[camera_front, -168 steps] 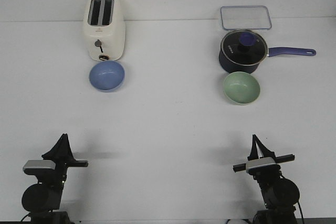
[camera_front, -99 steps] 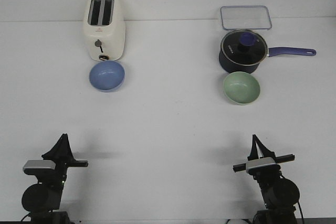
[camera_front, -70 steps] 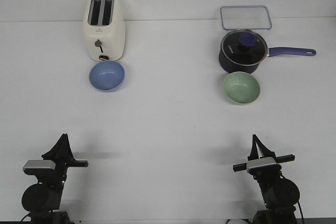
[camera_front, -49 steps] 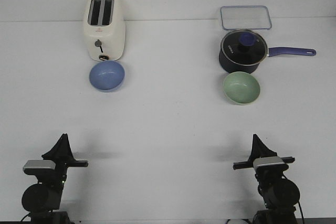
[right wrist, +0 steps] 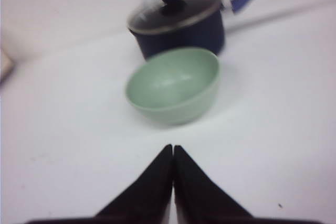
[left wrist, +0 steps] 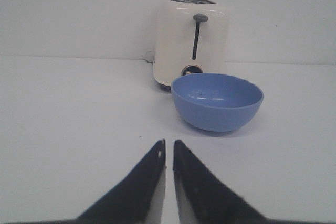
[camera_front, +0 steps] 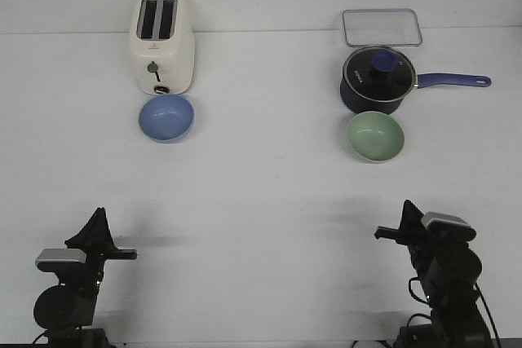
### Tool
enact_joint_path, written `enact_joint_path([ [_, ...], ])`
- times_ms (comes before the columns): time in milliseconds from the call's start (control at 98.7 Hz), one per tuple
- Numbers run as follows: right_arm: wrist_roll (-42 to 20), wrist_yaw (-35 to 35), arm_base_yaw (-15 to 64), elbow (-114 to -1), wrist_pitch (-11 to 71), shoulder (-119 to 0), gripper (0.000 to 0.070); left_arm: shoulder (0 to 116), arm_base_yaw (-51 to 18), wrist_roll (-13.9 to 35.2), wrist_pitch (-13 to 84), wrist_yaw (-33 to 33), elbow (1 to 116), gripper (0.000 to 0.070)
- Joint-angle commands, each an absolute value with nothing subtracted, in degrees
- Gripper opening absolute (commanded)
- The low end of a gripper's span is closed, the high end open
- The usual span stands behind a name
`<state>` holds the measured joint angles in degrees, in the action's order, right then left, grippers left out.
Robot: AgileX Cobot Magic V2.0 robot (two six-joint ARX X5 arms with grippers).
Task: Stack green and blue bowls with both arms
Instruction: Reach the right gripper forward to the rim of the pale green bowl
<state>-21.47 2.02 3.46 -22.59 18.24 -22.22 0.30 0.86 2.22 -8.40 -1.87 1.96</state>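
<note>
My left claw (left wrist: 169,150) and right claw (right wrist: 173,153) sit closed, empty, at the table's (camera_front: 261,193) near edge — open room ahead; blue bowl (camera_front: 165,117) far-left, green bowl (camera_front: 375,136) far-right.

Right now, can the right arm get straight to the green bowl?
Probably yes. The green bowl sits ahead of the right tool with only bare table between them. The saucepan stands just behind the bowl, not in the path.
</note>
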Motion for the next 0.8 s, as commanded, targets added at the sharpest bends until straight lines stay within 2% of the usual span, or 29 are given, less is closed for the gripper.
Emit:
enact_joint_path([
  [0, -21.15, 0.80, 2.63, -28.23, 20.51, -30.68, 0.0007, 0.19, 0.89, 1.54, -9.08, -2.13, 0.80, 0.0015],
  [51, -19.18, -1.19, 1.85, -32.14, 22.13, -36.64, 0.0075, 0.19, 0.89, 1.54, -9.08, -2.13, 0.80, 0.0015],
  [162, -16.62, -3.07, 0.23, -39.75, 24.10, -48.77, 0.0399, 0.19, 0.89, 1.54, -9.08, -2.13, 0.80, 0.0015],
  [203, -16.27, -3.05, -0.34, -42.28, 24.43, -52.88, 0.0478, 0.19, 0.89, 1.54, -9.08, -2.13, 0.80, 0.0015],
  [243, -15.92, -3.07, -0.93, -44.34, 24.45, -56.31, 0.0513, 0.19, 0.89, 1.54, -9.08, -2.13, 0.80, 0.0015],
  [324, -14.15, -3.18, -2.37, -48.97, 23.92, -64.03, 0.0553, 0.19, 0.89, 1.54, -9.08, -2.11, 0.80, 0.0015],
  [649, -10.46, -3.70, -5.98, -63.90, 22.85, -87.94, 0.0551, 0.19, 0.89, 1.54, -9.08, -2.13, 0.80, 0.0015],
  [730, -10.44, -3.73, -6.24, -66.76, 22.92, -92.23, 0.0544, 0.19, 0.89, 1.54, -9.08, -2.13, 0.80, 0.0015],
  [791, -10.46, -4.25, -6.42, -68.64, 23.38, -95.07, 0.0501, 0.19, 0.89, 1.54, -9.08, -2.13, 0.80, 0.0015],
])
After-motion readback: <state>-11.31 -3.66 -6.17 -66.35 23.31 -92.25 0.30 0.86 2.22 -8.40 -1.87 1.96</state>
